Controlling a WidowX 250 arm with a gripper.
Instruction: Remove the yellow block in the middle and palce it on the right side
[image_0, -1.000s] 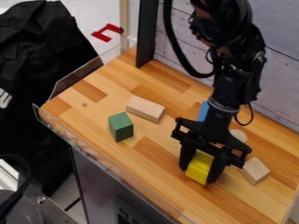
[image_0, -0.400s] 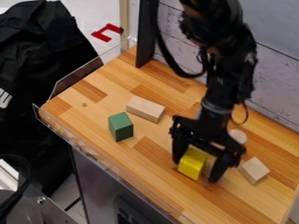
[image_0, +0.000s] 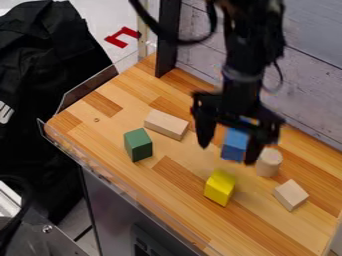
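The gripper (image_0: 227, 154), its fingers spread and empty, has released and risen clear of the yellow block (image_0: 220, 188), which rests on the wooden tabletop (image_0: 180, 200) between the green block (image_0: 138, 145) and the pale cube (image_0: 291, 195), its placement probably complete.

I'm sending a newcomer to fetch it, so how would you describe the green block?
Find the wooden counter, then look at its left half in the camera view. The green block stands there, just below a long pale wooden block. It alone is green; the others are yellow, blue or bare wood.
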